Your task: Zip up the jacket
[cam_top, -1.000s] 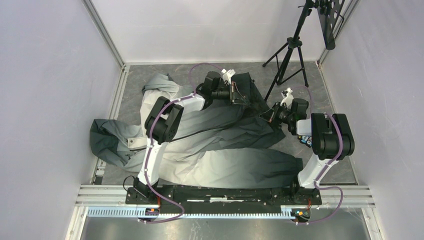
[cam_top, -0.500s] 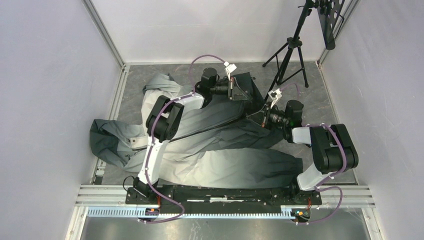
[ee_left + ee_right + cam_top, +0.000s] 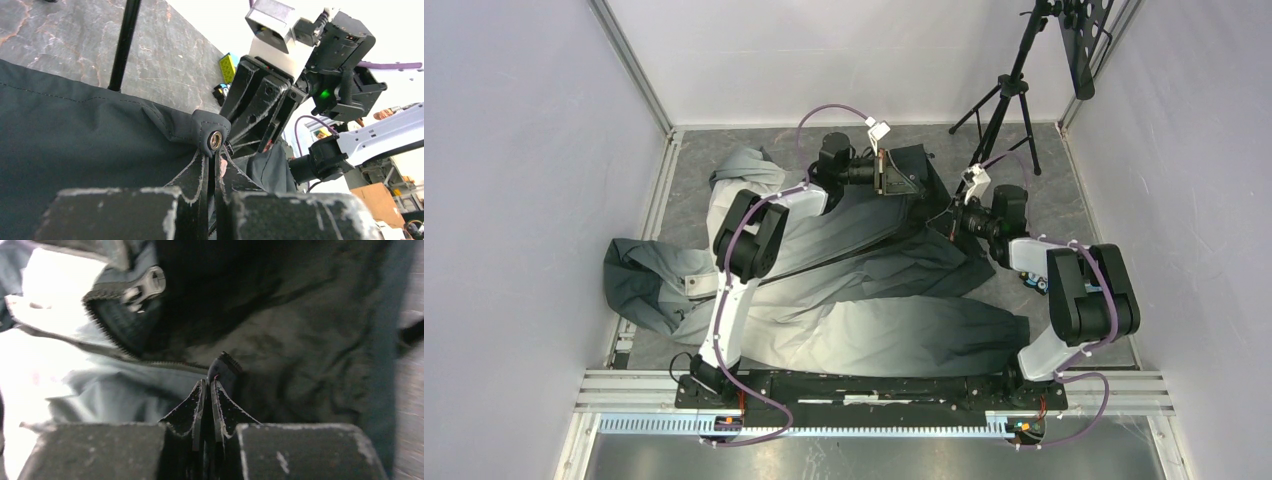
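Observation:
The jacket [image 3: 844, 290] lies spread on the floor, light grey at the left and dark charcoal at its hem end on the right. My left gripper [image 3: 902, 180] is shut on the dark hem corner [image 3: 212, 131], which has a brass snap [image 3: 216, 140], and holds it lifted. My right gripper [image 3: 946, 222] is shut on the other front edge's zipper tape end [image 3: 222, 367]. The zipper slider [image 3: 145, 287] with its pull sits on the opposite zipper track, up and left of my right fingers. The two grippers face each other closely.
A black tripod [image 3: 1004, 100] stands on the floor behind my right arm; one leg [image 3: 122, 45] crosses the left wrist view. White walls enclose the area. Small yellow and dark objects [image 3: 227, 67] lie on the floor by the right arm.
My right gripper has moved left and up toward the left gripper, carrying its jacket edge. My left gripper has shifted slightly back with the hem corner.

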Tool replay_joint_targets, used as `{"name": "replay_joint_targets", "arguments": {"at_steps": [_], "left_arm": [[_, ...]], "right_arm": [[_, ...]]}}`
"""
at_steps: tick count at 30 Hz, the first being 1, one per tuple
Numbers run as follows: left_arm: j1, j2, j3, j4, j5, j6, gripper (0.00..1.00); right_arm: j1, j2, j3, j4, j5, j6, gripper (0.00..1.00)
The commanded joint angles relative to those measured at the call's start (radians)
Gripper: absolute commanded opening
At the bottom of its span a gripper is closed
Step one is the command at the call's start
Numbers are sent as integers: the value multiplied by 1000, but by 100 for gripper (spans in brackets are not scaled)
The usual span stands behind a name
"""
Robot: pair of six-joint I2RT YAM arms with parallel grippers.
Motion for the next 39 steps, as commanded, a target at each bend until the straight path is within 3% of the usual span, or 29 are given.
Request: {"name": "replay_joint_targets", "arguments": {"at_steps": [1,6,11,16,23,28,33,39], "left_arm": [[-1,-50,-4,-14,-71,-7,2],[-13,-68,-13,-18,-112,-38,2],[-22,-78,-24,-59,-119,-11,2],[-24,-69,-24,-72,-124,1,2],[-24,-63,-11,-72,-130,-2,2],[-24,-57,-8,-70,-131,-4,2],[-24,-56,-4,-78,-131,4,2],[-21,-56,31,-138,-111,54,2]], "right_arm": [[-7,41,53,-102,236,-65,12],[-10,150,96,-19,303,82,13],[-11,182,41,136,296,220,21],[-11,163,-21,199,374,264,31],[-10,148,-57,215,454,297,35],[-9,161,-72,282,463,280,24],[-10,148,-77,366,433,186,1],[-9,53,-106,424,235,93,0]]}}
